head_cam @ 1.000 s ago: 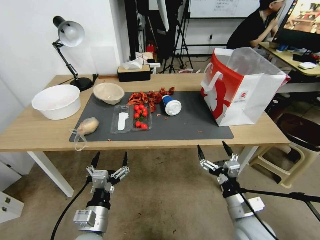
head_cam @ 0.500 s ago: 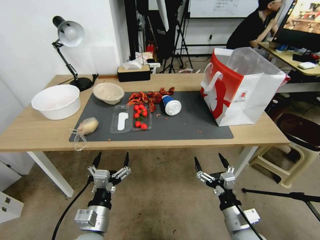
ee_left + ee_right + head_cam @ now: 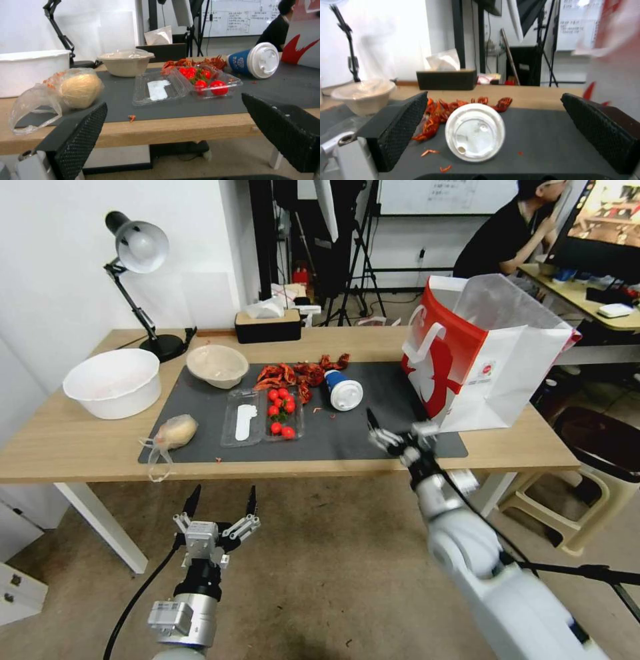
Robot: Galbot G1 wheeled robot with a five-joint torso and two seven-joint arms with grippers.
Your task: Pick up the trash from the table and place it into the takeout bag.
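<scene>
A blue cup with a white lid (image 3: pixel 343 391) lies on its side on the dark mat (image 3: pixel 373 437) of the table (image 3: pixel 73 447). My right gripper (image 3: pixel 397 424) hovers open over the mat's front edge, just in front of the cup; the lid (image 3: pixel 475 131) faces it between the spread fingers (image 3: pixel 400 130). A knotted clear bag with a beige lump (image 3: pixel 175 432) and a beige bowl (image 3: pixel 217 365) sit at the left. The takeout bag (image 3: pixel 480 360) stands open at the right end. My left gripper (image 3: pixel 220 500) hangs open below the table's front edge.
Red shell scraps (image 3: pixel 300 373) and a clear clamshell of tomatoes (image 3: pixel 263 413) lie mid-mat. A large white bowl (image 3: pixel 113 383), a desk lamp (image 3: pixel 137 247) and a tissue box (image 3: pixel 267 323) stand at the left and back. A plastic stool (image 3: pixel 587 480) is right of the table.
My right arm has risen from below the table's edge and reached forward over the mat toward the blue cup. The left arm has stayed where it was.
</scene>
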